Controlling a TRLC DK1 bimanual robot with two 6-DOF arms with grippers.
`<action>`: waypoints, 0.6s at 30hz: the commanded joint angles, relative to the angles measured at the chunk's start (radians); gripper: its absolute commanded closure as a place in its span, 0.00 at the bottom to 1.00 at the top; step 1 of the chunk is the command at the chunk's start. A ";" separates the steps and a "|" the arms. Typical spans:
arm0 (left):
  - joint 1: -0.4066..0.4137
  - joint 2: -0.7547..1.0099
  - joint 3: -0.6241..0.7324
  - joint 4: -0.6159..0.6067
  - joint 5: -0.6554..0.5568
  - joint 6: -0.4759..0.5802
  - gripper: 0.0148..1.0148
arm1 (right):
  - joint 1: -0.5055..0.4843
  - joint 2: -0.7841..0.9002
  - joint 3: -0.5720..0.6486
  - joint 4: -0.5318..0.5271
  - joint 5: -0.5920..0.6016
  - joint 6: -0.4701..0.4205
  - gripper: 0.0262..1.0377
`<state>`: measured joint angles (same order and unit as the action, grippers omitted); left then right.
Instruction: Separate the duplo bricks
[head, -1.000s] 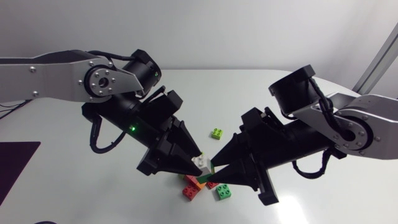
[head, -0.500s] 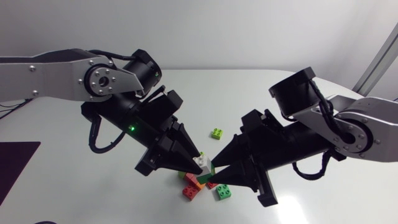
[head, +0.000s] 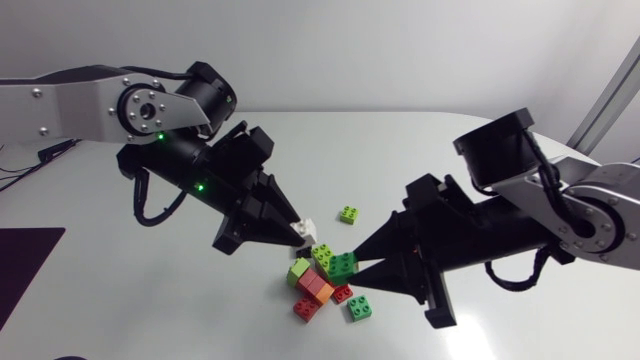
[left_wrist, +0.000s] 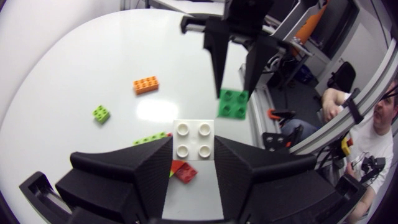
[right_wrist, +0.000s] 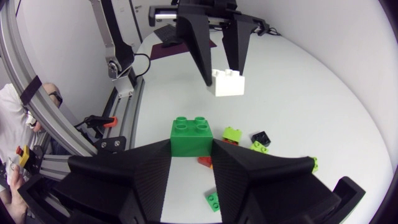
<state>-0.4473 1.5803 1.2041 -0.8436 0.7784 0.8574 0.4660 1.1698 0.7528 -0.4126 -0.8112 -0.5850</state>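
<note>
My left gripper (head: 302, 233) is shut on a white brick (head: 306, 230), held above the table. My right gripper (head: 353, 265) is shut on a dark green brick (head: 342, 266) a short way off, and the two bricks are apart. In the left wrist view the white brick (left_wrist: 193, 139) sits between my fingers, studs showing, with the green brick (left_wrist: 233, 103) ahead in the other gripper. The right wrist view has the green brick (right_wrist: 192, 135) between its fingers and the white brick (right_wrist: 227, 83) ahead.
Under the grippers lies a loose cluster: lime bricks (head: 299, 270), an orange brick (head: 322, 291), red bricks (head: 307, 308) and a small green brick (head: 360, 308). A single lime brick (head: 348, 214) lies farther back. A dark mat (head: 25, 250) is at the table's left edge.
The left gripper closed on the white brick and moved it to the left. The right gripper drew back to the right with the green brick, so the two came apart.
</note>
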 joint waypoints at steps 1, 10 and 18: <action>0.045 0.052 0.003 0.026 -0.067 0.058 0.71 | -0.038 -0.022 -0.032 0.006 0.009 -0.010 0.74; 0.151 0.093 -0.158 0.221 -0.378 0.141 0.71 | -0.188 0.048 -0.063 0.158 0.101 -0.015 0.74; 0.147 0.164 -0.294 0.388 -0.531 0.164 0.71 | -0.340 0.202 -0.047 0.316 0.141 -0.010 0.74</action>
<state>-0.2935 1.7206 0.9390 -0.4755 0.2592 0.9874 0.1520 1.3273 0.7177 -0.1188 -0.6754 -0.5919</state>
